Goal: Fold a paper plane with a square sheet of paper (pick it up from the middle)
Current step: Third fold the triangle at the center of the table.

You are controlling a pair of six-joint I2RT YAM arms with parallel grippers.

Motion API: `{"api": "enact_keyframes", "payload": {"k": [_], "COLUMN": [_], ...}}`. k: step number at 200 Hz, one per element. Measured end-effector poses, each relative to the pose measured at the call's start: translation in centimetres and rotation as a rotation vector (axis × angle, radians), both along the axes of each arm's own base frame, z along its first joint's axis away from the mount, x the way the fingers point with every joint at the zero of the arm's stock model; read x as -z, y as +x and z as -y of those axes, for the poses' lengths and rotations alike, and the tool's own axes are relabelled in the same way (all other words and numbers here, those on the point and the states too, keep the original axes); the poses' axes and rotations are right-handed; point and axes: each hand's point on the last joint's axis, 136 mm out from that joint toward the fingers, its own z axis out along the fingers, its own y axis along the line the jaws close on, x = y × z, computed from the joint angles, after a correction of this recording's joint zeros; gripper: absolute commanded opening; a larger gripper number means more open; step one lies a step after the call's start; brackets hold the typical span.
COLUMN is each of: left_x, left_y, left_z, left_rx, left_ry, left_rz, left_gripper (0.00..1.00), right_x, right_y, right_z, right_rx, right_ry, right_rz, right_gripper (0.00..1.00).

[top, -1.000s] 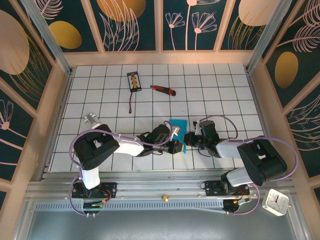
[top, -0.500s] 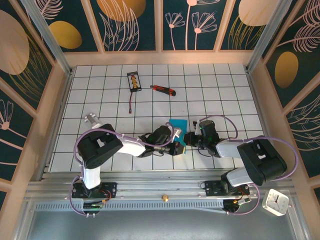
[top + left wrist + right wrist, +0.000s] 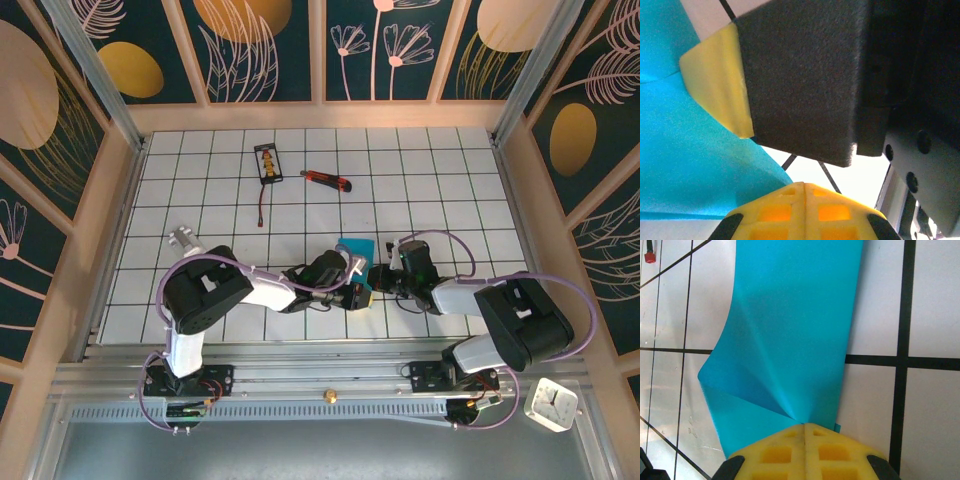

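Paper sheet (image 3: 355, 248), thin, cyan-blue, creased, near the middle of the white tiled table's (image 3: 450, 180) near edge. Light and floppy; best pinched at a crease. Right claw (image 3: 804, 427) closed tight on it, left claw (image 3: 804, 186) closed just beside.

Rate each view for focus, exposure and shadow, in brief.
Left wrist: too close, the thin cyan-blue paper sheet a soft blur, the white gridded table blown out. Right wrist: sharp, the paper's folds showing as darker shading, grid lines crisp. Top external: evenly lit, in focus, the paper small.

white gridded table (image 3: 450, 170): utility knife (image 3: 327, 180), black packet (image 3: 267, 164).
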Motion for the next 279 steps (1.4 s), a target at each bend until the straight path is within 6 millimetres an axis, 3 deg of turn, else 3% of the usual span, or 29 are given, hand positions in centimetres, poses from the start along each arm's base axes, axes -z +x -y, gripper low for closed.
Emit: {"api": "enact_keyframes", "payload": {"k": [66,184,235,279], "left_x": [0.9,0.8,0.4,0.1], "left_y": [-0.3,-0.4,-1.5,-1.5], "left_z": [-0.3,0.4,-1.3,-1.4], "left_rx": [0.005,0.016,0.006,0.0], "left_ry": [0.025,0.014,0.013,0.004], "left_rz": [-0.018,-0.017,-0.018,-0.022], "left_gripper": [0.0,0.0,0.0,0.0], "right_x": [0.0,0.0,0.1,0.1], "right_y": [0.0,0.0,0.0,0.0], "right_z": [0.0,0.0,0.0,0.0], "right_rx": [0.0,0.017,0.019,0.019], "right_ry": [-0.001,0.007,0.008,0.008], "right_rz": [-0.002,-0.017,-0.019,-0.019], "right_gripper": [0.0,0.0,0.0,0.0]}}
